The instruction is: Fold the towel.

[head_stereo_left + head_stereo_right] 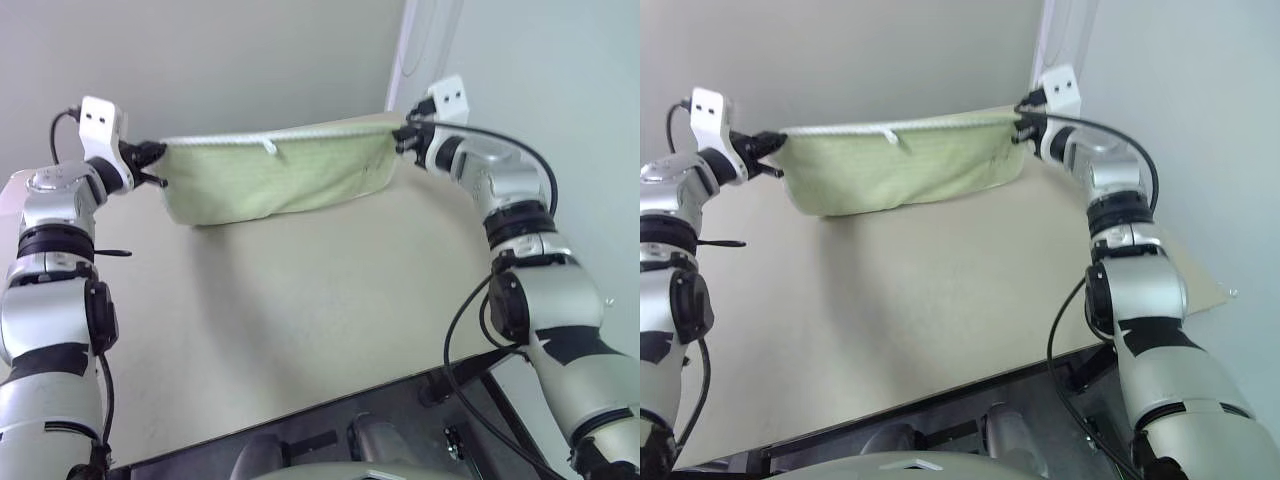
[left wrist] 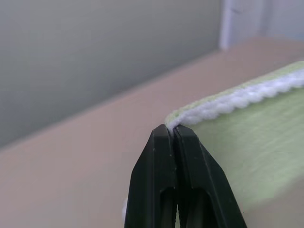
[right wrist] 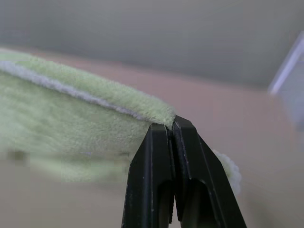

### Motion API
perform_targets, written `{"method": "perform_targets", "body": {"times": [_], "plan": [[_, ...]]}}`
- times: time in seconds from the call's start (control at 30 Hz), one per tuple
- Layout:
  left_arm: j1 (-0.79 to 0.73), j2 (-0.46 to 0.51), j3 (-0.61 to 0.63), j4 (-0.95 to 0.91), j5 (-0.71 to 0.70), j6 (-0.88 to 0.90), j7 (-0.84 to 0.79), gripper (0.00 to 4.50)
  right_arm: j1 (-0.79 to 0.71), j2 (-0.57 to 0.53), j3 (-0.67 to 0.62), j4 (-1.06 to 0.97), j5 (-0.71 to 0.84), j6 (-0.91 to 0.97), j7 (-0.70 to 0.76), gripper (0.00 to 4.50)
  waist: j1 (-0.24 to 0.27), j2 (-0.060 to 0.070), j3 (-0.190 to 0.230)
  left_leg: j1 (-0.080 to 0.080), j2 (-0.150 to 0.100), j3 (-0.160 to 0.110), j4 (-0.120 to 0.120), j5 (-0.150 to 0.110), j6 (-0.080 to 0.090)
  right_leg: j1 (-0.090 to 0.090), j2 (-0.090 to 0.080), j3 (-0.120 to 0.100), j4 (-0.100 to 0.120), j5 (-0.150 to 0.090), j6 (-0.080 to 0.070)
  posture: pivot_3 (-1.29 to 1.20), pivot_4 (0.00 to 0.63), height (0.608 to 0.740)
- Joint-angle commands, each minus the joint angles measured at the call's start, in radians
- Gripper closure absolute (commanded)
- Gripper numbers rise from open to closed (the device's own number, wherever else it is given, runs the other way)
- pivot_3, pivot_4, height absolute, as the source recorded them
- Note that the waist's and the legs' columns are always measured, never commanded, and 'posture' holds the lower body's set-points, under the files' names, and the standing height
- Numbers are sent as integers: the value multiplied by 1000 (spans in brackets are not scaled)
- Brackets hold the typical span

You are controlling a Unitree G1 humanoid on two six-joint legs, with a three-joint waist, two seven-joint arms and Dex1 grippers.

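Towel [image 1: 275,180] hangs doubled between left gripper [image 1: 160,166] and right gripper [image 1: 400,135], each clamped on a corner; laying flat remains

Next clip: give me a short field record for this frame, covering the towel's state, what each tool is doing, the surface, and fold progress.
towel: light green towel hangs stretched between both tools, above the table
top edge: white stitched edging uppermost, white loop tag near the middle
left tool: left tool shut on one top corner
right tool: right tool shut on the other top corner
surface: beige table, towel's lower edge hangs just over it; contact unclear
fold progress: no finished fold yet
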Motion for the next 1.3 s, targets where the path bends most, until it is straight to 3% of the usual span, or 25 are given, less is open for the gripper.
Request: {"method": "perform_targets", "body": {"times": [0.03,0.23,0.3,0.43,0.57,0.67,0.83,1.07,1.2,1.3], "plan": [[-44,61,37,34,17,-40,56,4487,-62,-49,-58,56,1,-63,-49,4500,-1,0,0,1,0,0,-2,0,0,0,0,0,0,0,0,0,0,740],[11,105,6,15,51,-87,-97,4487,-24,-80,-44,-5,9,-7,77,4500,-8,0,0,-2,0,1,-4,0,-1,-4,0,0,0,-1,-1,0,0,740],[94,133,-4,-37,34,-64,-283,4487,95,-106,-9,-188,19,81,187,4500,-7,0,0,-2,0,1,-5,0,-1,-3,0,0,0,-1,-1,0,0,740],[268,189,-17,-193,20,-27,-497,4487,317,-166,27,-587,68,283,302,4500,-8,1,0,-2,0,0,-3,0,-1,-3,0,0,1,-2,-1,0,0,740],[547,280,38,-460,-39,91,-590,4487,594,-307,46,-1047,181,529,432,4500,-6,1,0,-5,0,-1,0,0,-1,-5,0,0,3,-2,-1,0,0,740],[774,335,101,-688,-96,197,-606,4487,730,-384,14,-1244,277,664,461,4500,-5,0,0,-5,2,-1,-1,0,0,-6,0,0,3,-3,-2,0,0,740],[1075,386,226,-943,-155,306,-595,4487,946,-507,-39,-1394,386,748,517,4500,15,-3,1,4,2,0,2,0,0,4,0,-1,2,-8,-2,0,0,740],[1352,383,393,-1134,-234,419,-613,4487,1195,-614,-140,-1548,512,790,565,4500,31,-5,2,5,4,2,10,0,-1,7,0,-2,2,-9,-3,0,0,740],[1446,391,418,-1202,-249,451,-620,4487,1286,-665,-159,-1577,531,758,588,4500,31,-6,3,5,4,2,10,0,-1,6,0,-2,2,-9,-3,0,0,740],[1410,391,351,-1195,-255,466,-605,4487,1242,-658,-104,-1511,507,723,563,4500,31,-7,3,5,4,3,10,0,-1,6,0,-2,2,-9,-3,0,0,740]]}}
